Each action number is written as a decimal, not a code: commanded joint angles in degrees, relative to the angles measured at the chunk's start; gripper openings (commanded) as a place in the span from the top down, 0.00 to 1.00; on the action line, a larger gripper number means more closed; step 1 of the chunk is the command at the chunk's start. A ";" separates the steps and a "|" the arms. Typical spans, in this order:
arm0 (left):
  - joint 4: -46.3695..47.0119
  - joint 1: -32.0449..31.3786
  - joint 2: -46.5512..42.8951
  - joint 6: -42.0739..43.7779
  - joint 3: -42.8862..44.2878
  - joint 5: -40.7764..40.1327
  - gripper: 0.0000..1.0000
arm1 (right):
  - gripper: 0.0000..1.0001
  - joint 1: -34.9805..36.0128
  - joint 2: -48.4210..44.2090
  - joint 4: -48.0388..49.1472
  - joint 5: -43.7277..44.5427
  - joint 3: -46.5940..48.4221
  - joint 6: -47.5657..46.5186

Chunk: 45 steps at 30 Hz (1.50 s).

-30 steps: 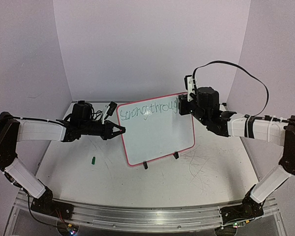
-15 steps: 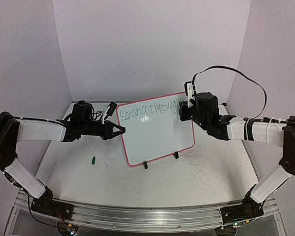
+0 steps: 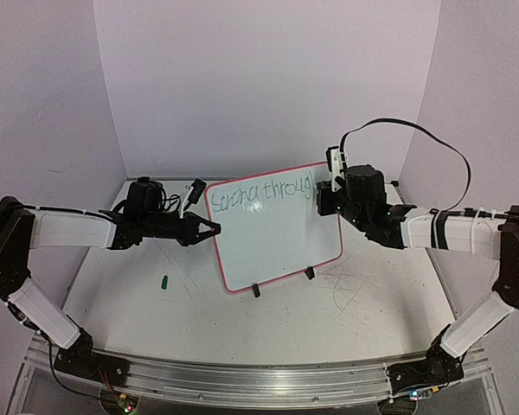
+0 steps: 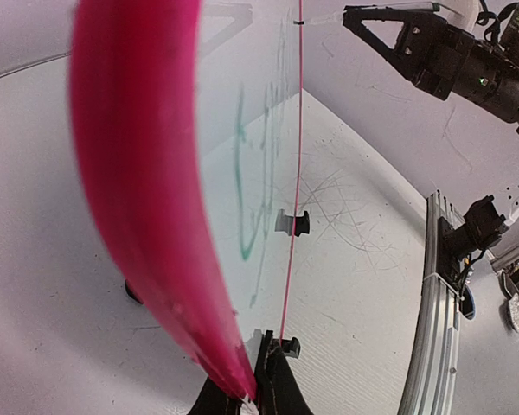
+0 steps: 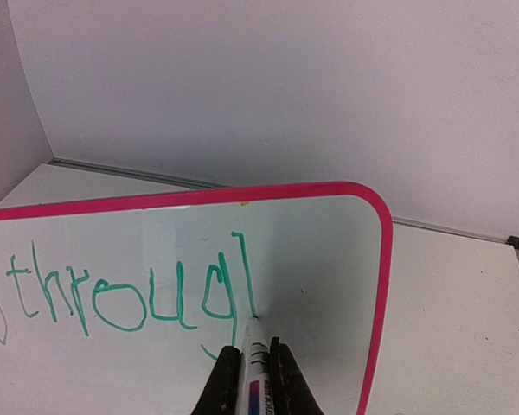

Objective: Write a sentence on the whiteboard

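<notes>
Whiteboard point(image 3: 272, 229) with a pink-red rim stands propped on two black clip feet point(image 3: 256, 291) at the middle of the scuffed white bench point(image 3: 242, 337), its face tipped back and turned slightly. The left claw point(image 3: 209, 230) is clamped shut on the board's rim at 9 o'clock; the left wrist view shows the pink edge running straight down into the closed fingers. At the board's 2 o'clock corner the right claw point(image 5: 255, 385) is closed on a white marker point(image 5: 253, 346), whose tip touches the board surface. The sentence point(image 3: 259, 194), in thin green script along the 12 o'clock edge, so far reads "Strong throug", followed by one tall stroke with the marker tip at its foot. A small green object point(image 3: 165, 281) lies on the bench at 8 o'clock from the board, well apart from it.
</notes>
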 commanded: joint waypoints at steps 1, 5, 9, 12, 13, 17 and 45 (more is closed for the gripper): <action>-2.77 0.23 1.13 6.69 1.95 -8.59 1.00 | 1.00 -0.26 0.68 2.13 0.19 3.30 0.47; -3.07 0.20 1.06 6.81 1.89 -8.55 1.00 | 1.00 -0.23 0.86 2.39 0.77 3.62 0.25; -3.34 0.16 1.39 6.89 2.03 -8.49 1.00 | 1.00 -0.26 1.16 2.64 1.29 4.19 0.01; -3.53 0.10 1.32 6.97 2.11 -8.66 1.00 | 1.00 -0.25 1.58 2.77 1.87 4.68 -0.04; -3.62 0.07 1.27 7.02 2.10 -8.71 1.00 | 1.00 -0.23 1.67 2.86 2.07 4.79 -0.05; -3.86 -0.02 1.25 7.13 2.14 -8.93 1.00 | 1.00 -0.27 1.99 3.05 3.40 5.09 -0.07; -4.27 -0.25 1.24 7.30 2.27 -9.44 1.00 | 1.00 -0.25 -1.17 -0.29 3.34 0.67 1.25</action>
